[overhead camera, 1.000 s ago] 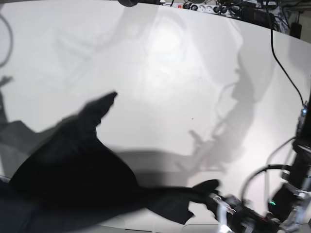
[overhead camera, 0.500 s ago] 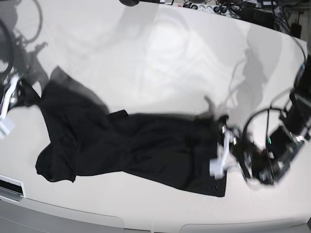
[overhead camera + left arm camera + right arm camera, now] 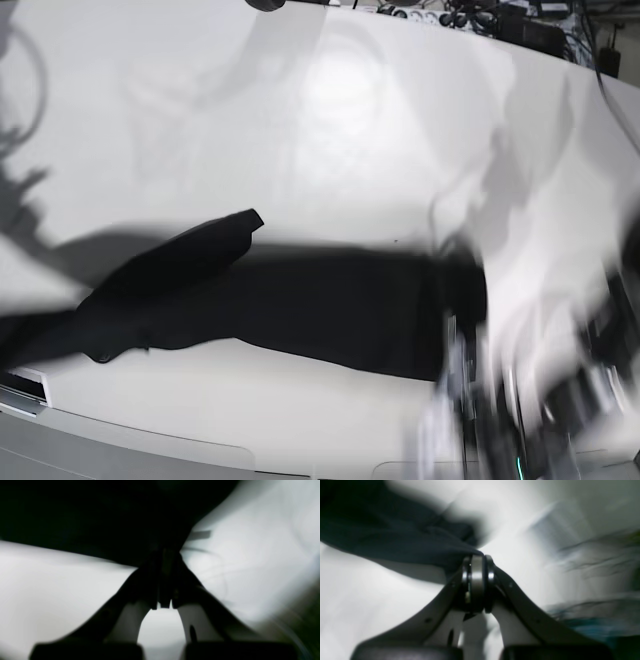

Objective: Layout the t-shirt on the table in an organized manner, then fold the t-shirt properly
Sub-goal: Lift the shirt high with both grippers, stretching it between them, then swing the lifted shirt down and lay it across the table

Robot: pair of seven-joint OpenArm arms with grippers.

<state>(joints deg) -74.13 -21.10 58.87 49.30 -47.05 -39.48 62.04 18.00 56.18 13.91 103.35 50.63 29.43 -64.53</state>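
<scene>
T-shirt [image 3: 300, 305]: one, black, stretched across table [image 3: 330, 130]; left gripper [image 3: 163, 580] and right gripper [image 3: 476, 580] each pinch fabric.

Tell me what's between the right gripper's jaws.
A pinched edge of the black t-shirt, with the right gripper closed on it, seen in the right wrist view.

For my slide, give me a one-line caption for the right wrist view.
Right hand shut on a bunched edge of the black soft-fabric t-shirt above the glossy white table.

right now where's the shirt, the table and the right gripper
shirt [image 3: 330, 310], base view, middle of the black cloth
table [image 3: 350, 120], base view, bare white top
right gripper [image 3: 477, 562], right wrist view, closed fingertips pinching the shirt's edge
</scene>
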